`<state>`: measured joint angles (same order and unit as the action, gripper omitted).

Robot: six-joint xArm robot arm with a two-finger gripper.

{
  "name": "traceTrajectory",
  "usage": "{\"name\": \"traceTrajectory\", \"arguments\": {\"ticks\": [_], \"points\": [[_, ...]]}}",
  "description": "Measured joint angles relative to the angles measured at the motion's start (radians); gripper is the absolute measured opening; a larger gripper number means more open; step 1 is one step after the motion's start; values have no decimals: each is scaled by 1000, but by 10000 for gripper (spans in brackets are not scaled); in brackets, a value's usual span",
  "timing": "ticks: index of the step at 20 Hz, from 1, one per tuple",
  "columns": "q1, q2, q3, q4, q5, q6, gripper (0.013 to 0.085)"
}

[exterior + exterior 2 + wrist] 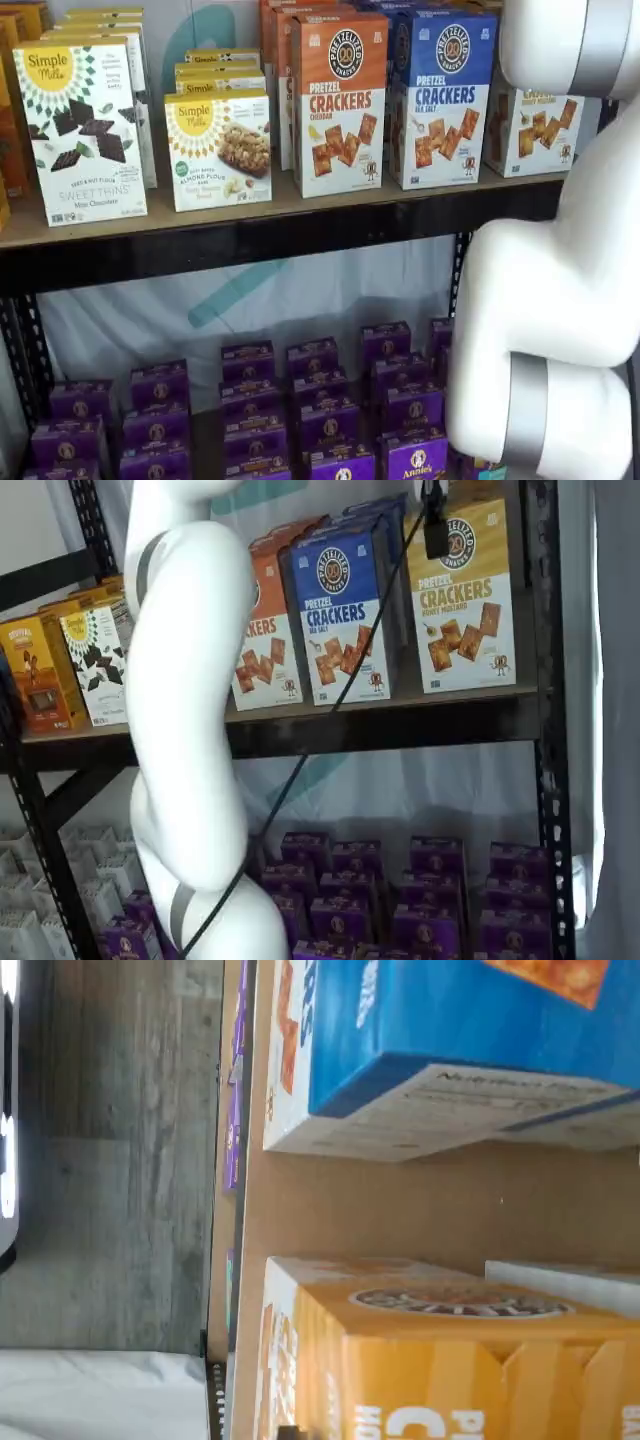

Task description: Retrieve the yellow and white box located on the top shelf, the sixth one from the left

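Note:
The yellow and white box [462, 595] stands at the right end of the top shelf [380, 723], to the right of the blue cracker box [343, 615]. In a shelf view it [540, 130] is partly hidden behind my white arm [560, 300]. The wrist view shows its yellow top [450, 1360] close by, with a bare strip of shelf board [420, 1205] between it and the blue box [470, 1030]. My gripper [437, 532] shows only as a black finger with a cable, hanging in front of the box's upper left part. No gap between the fingers can be seen.
An orange cracker box [338, 105] stands left of the blue one [442, 100]. Simple Mills boxes [85, 130] fill the shelf's left part. Several small purple boxes [320, 400] sit on the lower level. A black upright [548, 680] flanks the yellow box.

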<state>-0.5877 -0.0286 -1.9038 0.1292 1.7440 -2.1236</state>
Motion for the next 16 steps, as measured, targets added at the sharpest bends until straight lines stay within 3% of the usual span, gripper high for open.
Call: {"name": "traceTrajectory", "arguments": {"ticks": [3, 5, 16], "points": [[3, 0, -4, -5, -9, 0, 690], [4, 1, -8, -8, -6, 0, 610], [-6, 3, -38, -8, 31, -5, 610]]}}
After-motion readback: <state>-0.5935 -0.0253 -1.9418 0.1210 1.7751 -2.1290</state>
